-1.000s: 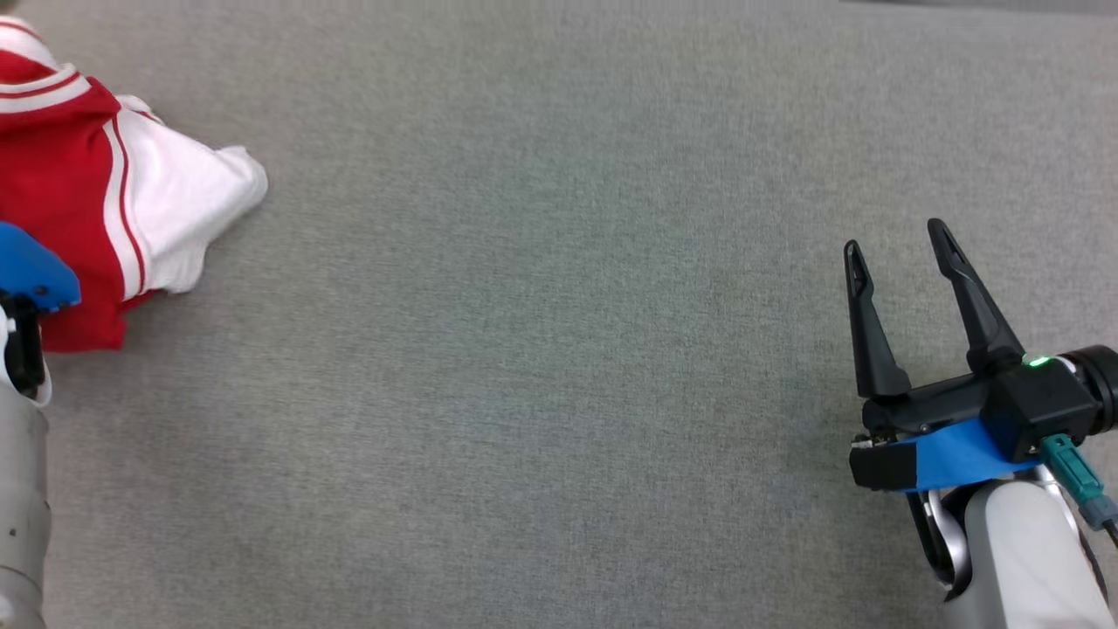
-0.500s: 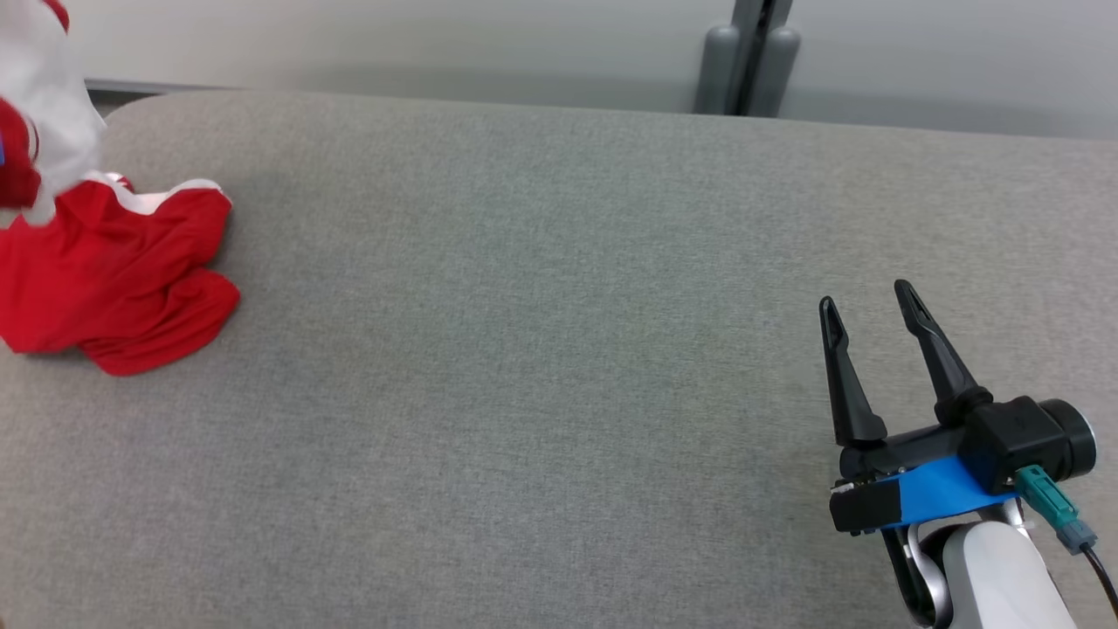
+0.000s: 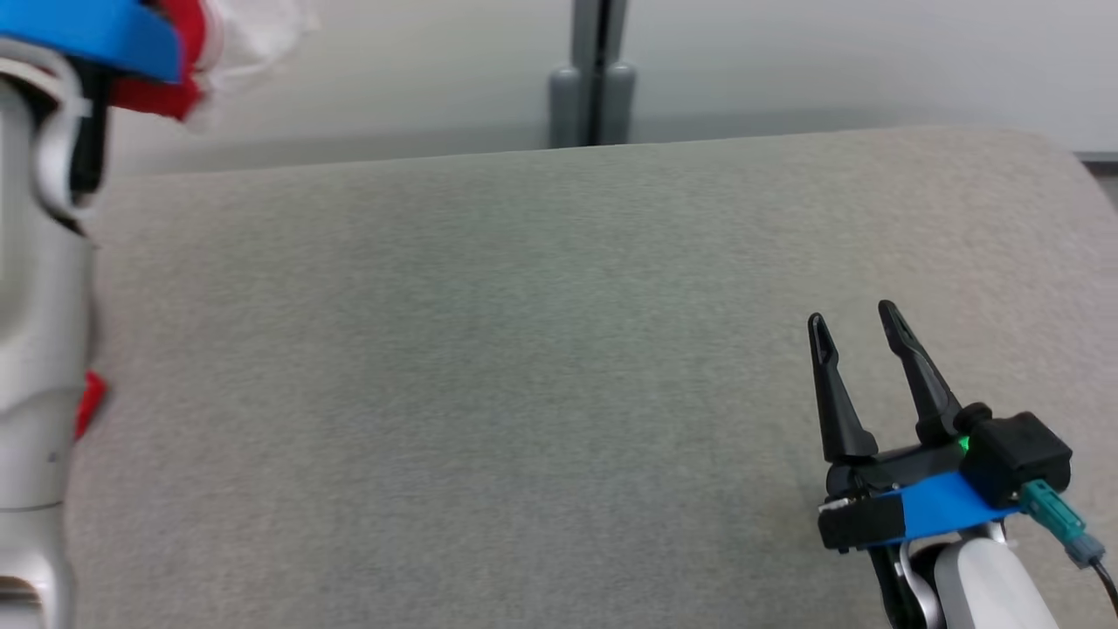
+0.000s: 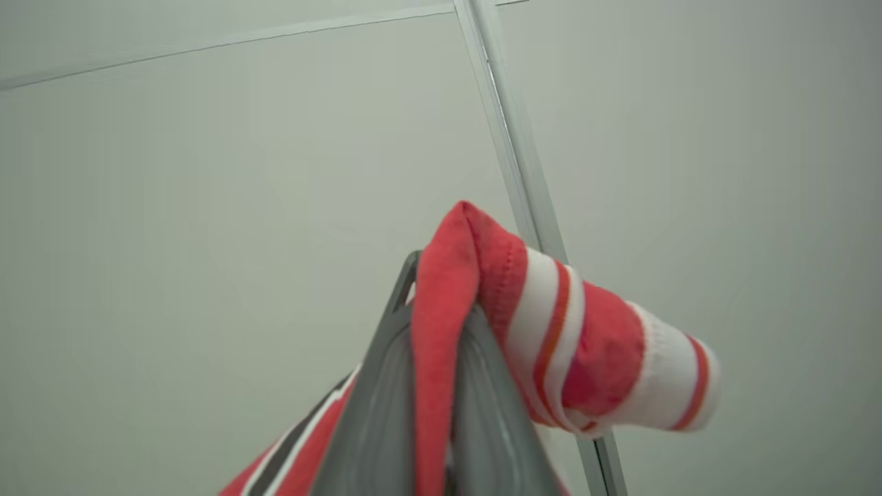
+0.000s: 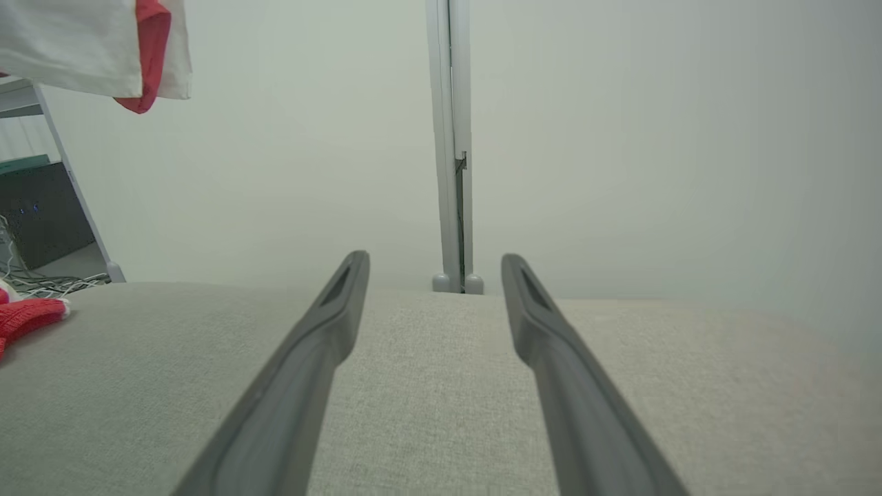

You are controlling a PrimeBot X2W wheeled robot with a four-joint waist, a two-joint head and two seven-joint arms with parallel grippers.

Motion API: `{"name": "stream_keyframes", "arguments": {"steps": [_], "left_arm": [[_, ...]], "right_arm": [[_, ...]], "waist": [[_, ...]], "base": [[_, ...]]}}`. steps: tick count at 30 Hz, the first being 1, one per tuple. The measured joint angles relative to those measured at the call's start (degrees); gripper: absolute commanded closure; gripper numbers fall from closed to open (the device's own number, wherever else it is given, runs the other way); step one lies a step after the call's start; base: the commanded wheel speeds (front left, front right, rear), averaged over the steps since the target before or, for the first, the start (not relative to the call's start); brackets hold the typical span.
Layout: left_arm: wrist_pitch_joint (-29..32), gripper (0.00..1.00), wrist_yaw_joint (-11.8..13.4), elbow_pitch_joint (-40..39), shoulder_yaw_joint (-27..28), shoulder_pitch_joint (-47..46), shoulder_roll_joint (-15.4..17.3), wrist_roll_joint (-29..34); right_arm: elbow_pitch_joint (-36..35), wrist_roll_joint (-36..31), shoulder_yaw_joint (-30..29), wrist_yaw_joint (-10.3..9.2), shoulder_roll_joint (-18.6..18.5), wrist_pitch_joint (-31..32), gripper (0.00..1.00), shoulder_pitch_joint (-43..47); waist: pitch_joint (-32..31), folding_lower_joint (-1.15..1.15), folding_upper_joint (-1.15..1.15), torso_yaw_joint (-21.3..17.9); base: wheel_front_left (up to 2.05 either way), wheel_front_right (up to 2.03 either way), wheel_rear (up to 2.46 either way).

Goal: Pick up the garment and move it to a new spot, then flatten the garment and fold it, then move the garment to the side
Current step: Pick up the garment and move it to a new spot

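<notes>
Red-and-white garment (image 4: 599,358) hangs pinched in left pincer (image 4: 441,296); right pincer (image 3: 852,314) gapes.

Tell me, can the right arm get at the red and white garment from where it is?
Probably not without travelling across: the right gripper sits open at the right, while the garment hangs from the left gripper far left. Nothing stands between them on the grey surface.
</notes>
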Motion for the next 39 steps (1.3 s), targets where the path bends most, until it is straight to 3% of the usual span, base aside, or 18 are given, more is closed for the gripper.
{"name": "stream_keyframes", "arguments": {"steps": [10, 21, 22, 23, 24, 32, 39], "left_arm": [[0.9, 1.0, 0.0, 0.6, -8.0, 5.8, -8.0, -2.2], [-1.7, 1.0, 0.0, 12.5, -15.6, 21.0, -13.5, -6.2], [-1.9, 0.95, 0.0, 13.7, -16.4, 21.9, -14.2, -6.3], [-2.0, 0.29, 0.0, 14.6, -17.2, 22.7, -14.8, -6.6], [-2.3, 0.0, 0.0, 15.4, -17.9, 23.5, -15.4, -7.0], [-3.0, 0.0, 0.0, 16.3, -23.8, 26.2, -18.0, -8.0], [-3.1, 0.0, 0.8, 5.6, -19.3, 28.1, -17.0, -6.0]], "right_arm": [[-0.6, 3.3, 1.9, 0.0, 0.0, 0.0, 0.0, -0.7], [-0.1, 3.5, 1.2, 0.0, 0.0, 0.0, 0.0, -0.6], [0.0, 3.5, 1.2, 0.0, 0.0, 0.0, 0.0, -0.7], [0.2, 3.4, 1.3, 0.0, 0.0, 0.0, 0.0, -0.7], [0.4, 3.4, 1.4, 0.0, 0.0, 0.0, 0.0, -0.9], [1.2, 3.5, 1.4, 0.0, 0.0, 0.0, 0.0, -0.8], [1.7, 3.5, 0.5, 0.0, 0.0, 0.0, 0.0, 0.6]], "waist": [[1.5, 0.01, 0.01, -8.2], [2.3, 0.01, 0.01, -9.0], [2.3, 0.01, 0.01, -8.9], [2.2, 0.01, 0.01, -8.8], [2.2, 0.01, 0.01, -8.6], [0.8, 0.0, 0.01, -7.5], [-1.4, 0.0, 0.01, -5.3]], "base": [[0.0, 0.0, 0.0], [0.0, 0.0, 0.0], [0.0, 0.0, 0.0], [0.0, 0.0, 0.0], [0.0, 0.0, 0.0], [0.0, 0.0, 0.0], [0.0, 0.0, 0.0]]}}
